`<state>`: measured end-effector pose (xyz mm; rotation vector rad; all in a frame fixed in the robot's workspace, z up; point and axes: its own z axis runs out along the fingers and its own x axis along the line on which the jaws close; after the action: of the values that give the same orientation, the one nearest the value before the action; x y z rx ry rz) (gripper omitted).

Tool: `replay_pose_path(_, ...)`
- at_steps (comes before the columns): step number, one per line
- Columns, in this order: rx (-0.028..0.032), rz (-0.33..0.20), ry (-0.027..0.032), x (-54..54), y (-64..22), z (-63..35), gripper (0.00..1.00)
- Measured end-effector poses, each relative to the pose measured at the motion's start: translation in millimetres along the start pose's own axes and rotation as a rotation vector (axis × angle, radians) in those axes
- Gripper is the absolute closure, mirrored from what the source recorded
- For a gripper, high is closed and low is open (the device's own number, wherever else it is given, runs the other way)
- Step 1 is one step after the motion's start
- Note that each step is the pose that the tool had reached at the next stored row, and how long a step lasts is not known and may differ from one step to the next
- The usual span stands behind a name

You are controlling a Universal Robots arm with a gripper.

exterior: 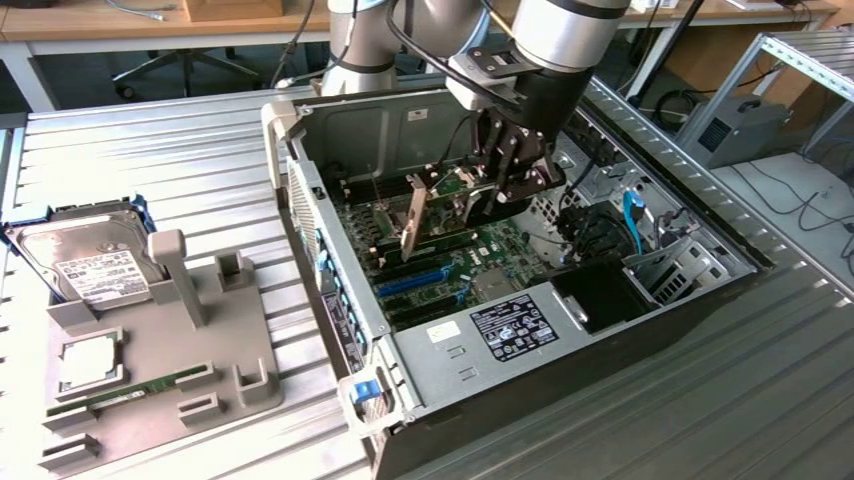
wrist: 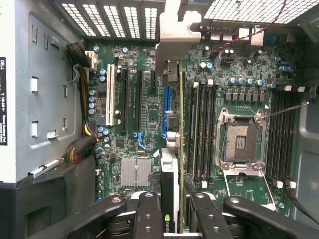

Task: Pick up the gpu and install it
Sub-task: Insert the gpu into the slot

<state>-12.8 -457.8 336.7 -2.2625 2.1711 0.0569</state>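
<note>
The gpu (exterior: 447, 205) hangs edge-on inside the open computer case (exterior: 300, 190), its silvery bracket (exterior: 416, 215) toward the case's rear wall. My gripper (exterior: 505, 185) is shut on the card's other end. In the wrist view the gpu (wrist: 169, 169) runs as a thin slab away from my gripper (wrist: 172, 204), between the two black fingers (wrist: 149, 214), with its bracket (wrist: 174, 30) near the rear vent grille. The card sits above the motherboard (wrist: 239, 99), in line with the blue slot (wrist: 166, 107). I cannot tell whether its edge touches the slot.
A grey fixture tray (exterior: 240, 350) at the exterior view's left holds a silver hard drive (exterior: 87, 262), a processor chip (exterior: 87, 362) and a green memory stick (exterior: 140, 390). Inside the case are cable bundles (wrist: 82, 144), a heatsink (wrist: 135, 172), an empty processor socket (wrist: 240, 142) and a drive cage (exterior: 667, 265).
</note>
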Motion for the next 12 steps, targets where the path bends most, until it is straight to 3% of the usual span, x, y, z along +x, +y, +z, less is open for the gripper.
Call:
replay_pose_path(5, 0.0001, 0.000, -0.0001, 0.0, 0.0, 0.0, 0.73)
replay_pose_path(9, 0.0055, 0.000, -0.0077, -0.1, 1.4, 0.5, 0.73)
replay_pose_path(12, 0.0055, 0.000, -0.0085, 0.0, 1.7, 1.0, 0.73)
